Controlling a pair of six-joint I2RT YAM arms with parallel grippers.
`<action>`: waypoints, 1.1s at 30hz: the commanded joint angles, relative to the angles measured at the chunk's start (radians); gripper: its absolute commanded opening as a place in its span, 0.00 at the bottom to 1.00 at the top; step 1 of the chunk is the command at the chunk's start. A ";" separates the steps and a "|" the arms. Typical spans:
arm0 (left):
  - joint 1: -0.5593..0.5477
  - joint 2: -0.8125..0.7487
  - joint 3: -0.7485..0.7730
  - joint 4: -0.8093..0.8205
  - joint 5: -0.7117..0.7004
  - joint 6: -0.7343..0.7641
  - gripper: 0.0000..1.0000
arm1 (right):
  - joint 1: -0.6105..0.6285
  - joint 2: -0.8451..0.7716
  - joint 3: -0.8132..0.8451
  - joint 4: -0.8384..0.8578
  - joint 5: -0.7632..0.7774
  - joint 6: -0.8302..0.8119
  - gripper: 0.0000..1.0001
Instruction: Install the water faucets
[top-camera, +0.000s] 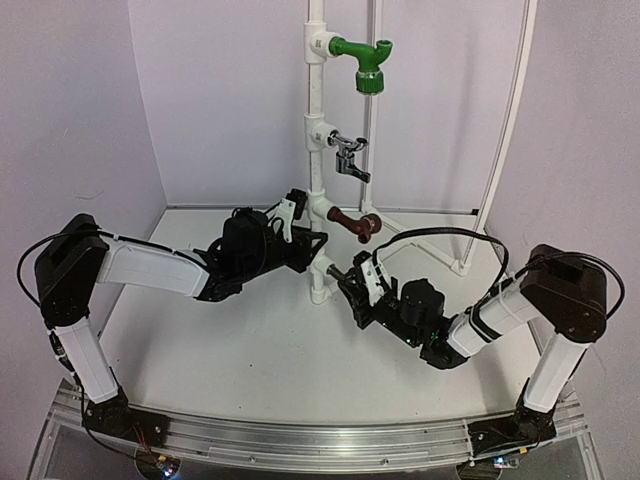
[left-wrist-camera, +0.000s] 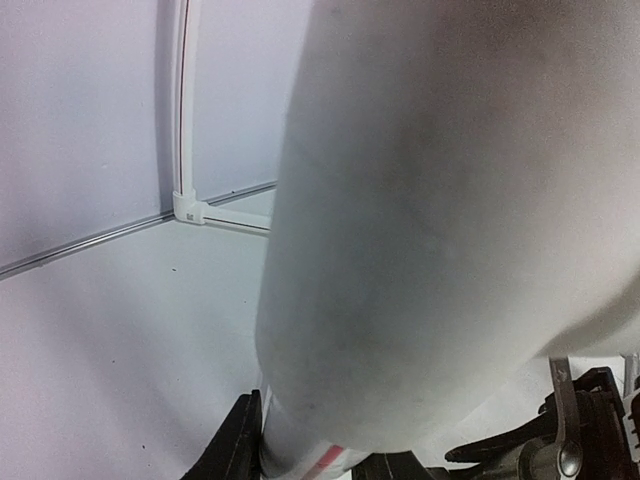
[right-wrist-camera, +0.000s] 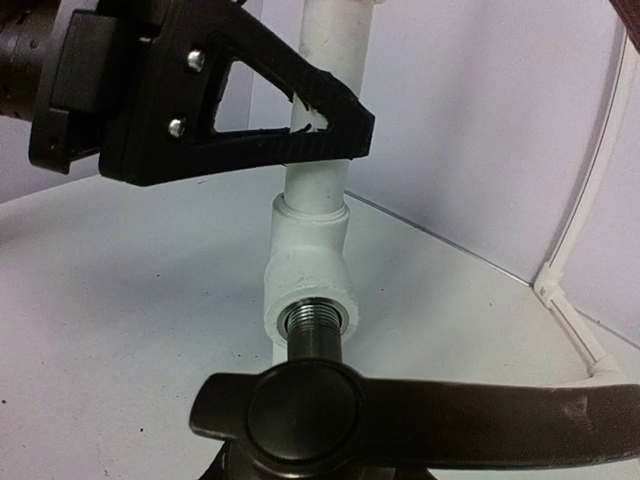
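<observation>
A white upright pipe carries a green faucet, a silver faucet and a brown faucet. My left gripper is shut on the pipe just above the lowest fitting; its dark fingers sit on either side. My right gripper is shut on the dark grey-black faucet. The faucet's threaded end sits in the mouth of the lowest white fitting, lever lying sideways. My right fingers are mostly hidden under the faucet.
The left gripper's black finger crosses the pipe just above the fitting. A thin white frame runs along the back wall and right side, with corner joints on the white table.
</observation>
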 joint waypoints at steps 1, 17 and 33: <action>-0.046 0.014 -0.030 -0.006 0.079 -0.098 0.00 | -0.053 -0.049 0.051 0.019 -0.090 0.239 0.00; -0.080 0.033 -0.060 0.039 0.080 -0.084 0.00 | -0.083 -0.022 0.072 0.052 -0.153 0.616 0.00; -0.090 -0.001 -0.153 0.148 0.121 -0.043 0.00 | -0.124 -0.019 0.033 0.027 -0.166 0.969 0.00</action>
